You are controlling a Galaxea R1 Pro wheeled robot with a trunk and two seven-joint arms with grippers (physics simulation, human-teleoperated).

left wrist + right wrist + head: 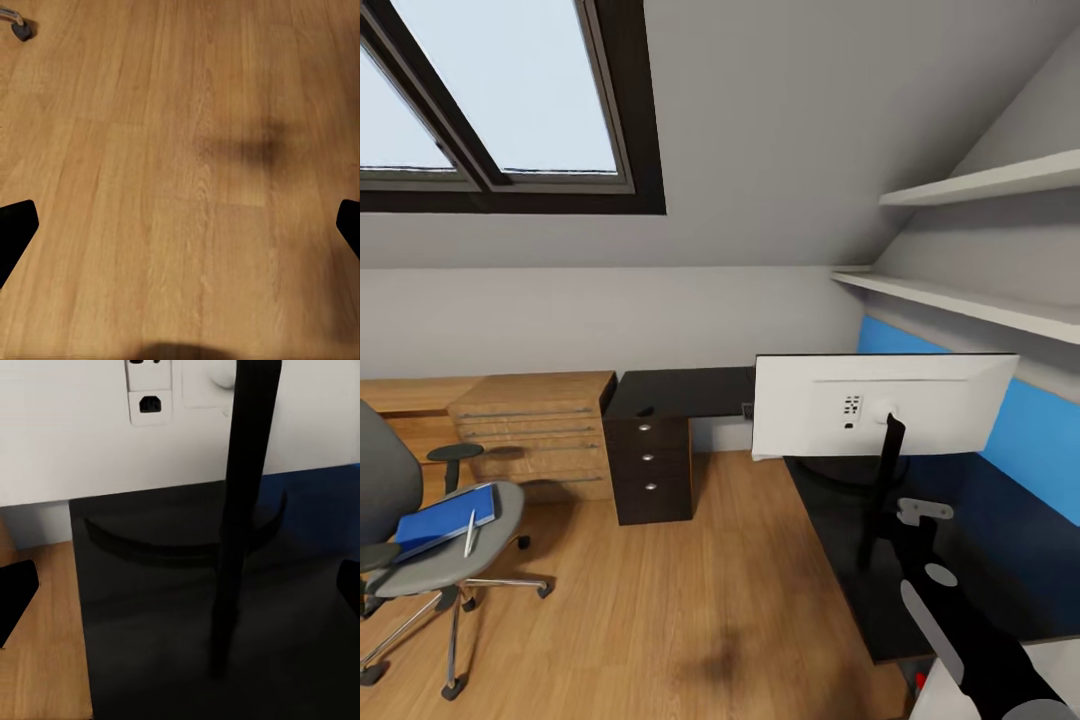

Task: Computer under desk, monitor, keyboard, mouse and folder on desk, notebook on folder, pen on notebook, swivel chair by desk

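The monitor (880, 405) stands on the black desk (980, 570) with its white back (75, 427) toward me, its thin black stand (244, 502) rising from a curved foot. My right gripper (180, 592) is open just in front of that stand, holding nothing; the right arm (970, 640) reaches in over the desk. My left gripper (182, 225) hangs open over bare floor. At the left, the grey swivel chair (400, 480) carries the blue folder (445, 515) with the pen (469, 533) lying on it. A small dark lump (647, 410), possibly the mouse, sits above the drawers. Keyboard, notebook and computer are out of view.
The desk's black drawer unit (650, 465) stands against the back wall beside a light wooden dresser (535, 435). White shelves (960, 300) hang over the desk's right wing. Open plank floor (690, 600) lies between chair and desk. A chair castor (21, 30) shows near the left gripper.
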